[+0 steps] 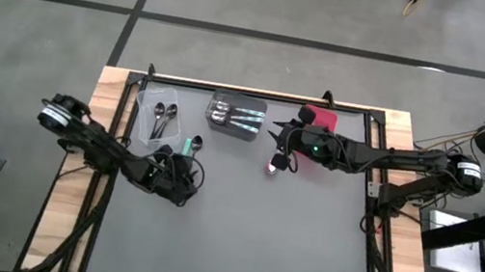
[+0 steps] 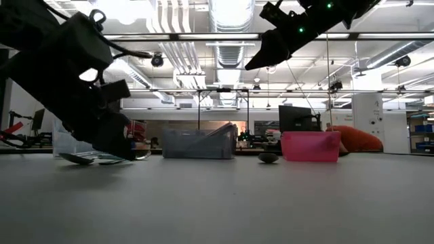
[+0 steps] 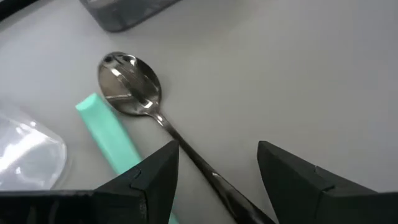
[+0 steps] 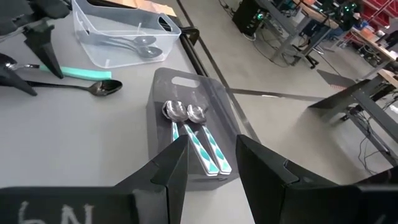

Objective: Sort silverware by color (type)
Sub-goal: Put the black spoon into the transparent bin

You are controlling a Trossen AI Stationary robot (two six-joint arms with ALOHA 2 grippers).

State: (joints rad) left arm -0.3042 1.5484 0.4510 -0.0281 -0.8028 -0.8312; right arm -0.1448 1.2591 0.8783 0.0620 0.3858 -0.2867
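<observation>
Left gripper (image 3: 217, 177) open, low over the black spoon (image 3: 134, 93) at nine o'clock on the table. Best centred on the handle, clear of the teal handle (image 3: 109, 134) beside it. Right gripper (image 4: 208, 162) open, raised at one o'clock.

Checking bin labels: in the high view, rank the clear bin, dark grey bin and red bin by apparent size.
1. clear bin
2. dark grey bin, slightly smaller
3. red bin, unsure: the right arm covers much of it
</observation>
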